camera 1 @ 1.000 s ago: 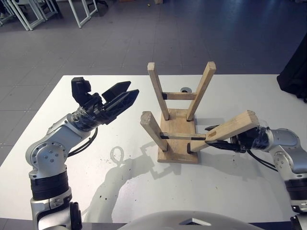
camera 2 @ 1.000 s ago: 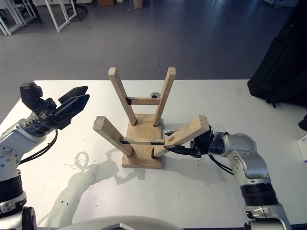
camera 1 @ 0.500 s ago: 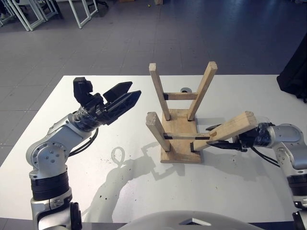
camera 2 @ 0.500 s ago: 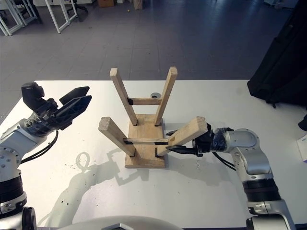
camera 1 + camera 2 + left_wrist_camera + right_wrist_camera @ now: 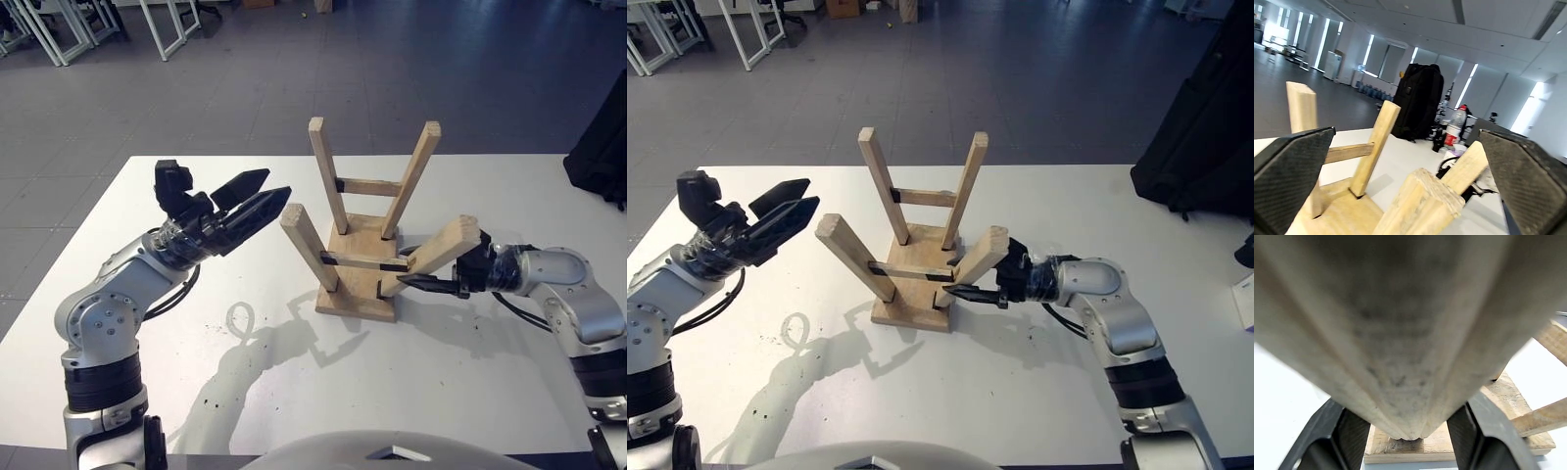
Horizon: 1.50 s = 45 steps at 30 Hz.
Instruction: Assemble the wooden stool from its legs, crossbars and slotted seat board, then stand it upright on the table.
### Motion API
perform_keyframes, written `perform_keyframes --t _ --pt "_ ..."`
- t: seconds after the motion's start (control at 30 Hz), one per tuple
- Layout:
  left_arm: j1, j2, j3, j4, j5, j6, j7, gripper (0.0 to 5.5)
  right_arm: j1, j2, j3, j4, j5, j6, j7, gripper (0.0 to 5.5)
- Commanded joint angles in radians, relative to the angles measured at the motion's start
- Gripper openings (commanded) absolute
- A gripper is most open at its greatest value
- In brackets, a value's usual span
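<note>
The stool lies upside down, its seat board flat on the white table. The far two legs stand up from the board, joined by a crossbar. The near pair leans outward: a left leg, a right leg and a crossbar between them. My right gripper is shut on the near right leg about halfway up, by the crossbar. My left gripper hangs open above the table left of the stool, its fingers pointing at the near left leg.
Dark specks lie on the table in front of the left arm. A black bag stands past the table's right edge. Chair frames stand far behind on the floor.
My right gripper has pushed the near right leg in toward the stool, so the near leg pair stands steeper. The seat board slid and turned a little to the left. My left gripper barely moved.
</note>
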Motion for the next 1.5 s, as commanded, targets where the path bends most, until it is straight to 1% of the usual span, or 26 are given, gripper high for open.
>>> perform_keyframes --t 0.03,0.17,0.3,0.4,0.47,0.53,0.63,0.7,0.8,0.87,0.93,0.97,1.0,1.1,1.17,1.23,1.27,1.37,1.43,1.5 --pt "-0.023 0.021 0.032 -0.04 0.019 -0.017 0.056 5.48 0.022 -0.013 0.037 -0.013 -0.079 0.071 -0.06 2.03" --pt "-0.081 0.038 0.048 -0.144 -0.075 0.005 0.13 5.48 -0.002 -0.011 0.056 -0.027 -0.106 0.147 -0.14 2.03" --pt "-0.16 0.037 -0.017 -0.268 -0.147 0.025 0.283 5.48 -0.023 -0.003 0.062 -0.034 -0.111 0.184 -0.193 2.03" --pt "-0.22 0.013 -0.085 -0.307 -0.153 0.036 0.413 5.48 -0.026 0.003 0.064 -0.054 -0.107 0.199 -0.207 2.03" --pt "-0.24 -0.012 -0.162 -0.326 -0.107 0.052 0.493 5.48 -0.03 0.008 0.067 -0.058 -0.105 0.204 -0.212 2.03" --pt "-0.254 -0.065 -0.256 -0.324 -0.04 0.066 0.59 5.48 -0.035 0.013 0.068 -0.053 -0.105 0.206 -0.215 2.03" --pt "-0.247 -0.128 -0.409 -0.308 0.109 0.104 0.703 4.93 -0.034 0.018 0.066 -0.04 -0.107 0.204 -0.22 2.03" --pt "-0.237 -0.175 -0.51 -0.282 0.243 0.118 0.779 4.67 -0.031 0.023 0.063 -0.031 -0.11 0.2 -0.224 2.03" --pt "-0.223 -0.259 -0.608 -0.256 0.392 0.112 0.858 4.16 -0.028 0.032 0.066 -0.035 -0.11 0.203 -0.227 2.03" --pt "-0.228 -0.292 -0.659 -0.237 0.491 0.095 0.875 3.85 -0.024 0.036 0.067 -0.041 -0.108 0.206 -0.231 2.03" --pt "-0.245 -0.309 -0.685 -0.221 0.576 0.081 0.875 3.55 -0.018 0.04 0.066 -0.047 -0.107 0.21 -0.235 2.03" --pt "-0.256 -0.314 -0.694 -0.215 0.616 0.075 0.87 3.3 -0.014 0.042 0.066 -0.051 -0.105 0.213 -0.237 2.03" --pt "-0.277 -0.316 -0.701 -0.21 0.67 0.061 0.875 3.17 -0.009 0.043 0.067 -0.058 -0.102 0.216 -0.238 2.03" --pt "-0.386 -0.324 -0.697 -0.191 0.852 -0.023 0.893 2.62 0.001 0.045 0.069 -0.072 -0.097 0.225 -0.243 2.03" --pt "-0.422 -0.324 -0.718 -0.183 0.943 -0.051 0.877 2.62 0.007 0.045 0.069 -0.08 -0.093 0.231 -0.245 2.03" --pt "-0.382 -0.282 -0.825 -0.162 1.009 -0.006 0.82 2.62 0.008 0.044 0.067 -0.086 -0.087 0.239 -0.244 2.03" --pt "-0.348 -0.24 -0.902 -0.142 1.06 0.016 0.79 2.62 0.007 0.044 0.065 -0.089 -0.083 0.244 -0.243 2.03" --pt "-0.239 -0.179 -1.042 -0.064 1.163 0.025 0.737 2.62 0.006 0.044 0.061 -0.098 -0.078 0.255 -0.242 2.03" --pt "-0.179 -0.18 -1.092 0.011 1.221 -0.014 0.726 2.62 0.006 0.045 0.059 -0.105 -0.076 0.263 -0.243 2.03" --pt "-0.139 -0.202 -1.096 0.055 1.256 -0.048 0.718 2.62 0.005 0.048 0.06 -0.11 -0.075 0.27 -0.242 2.03"
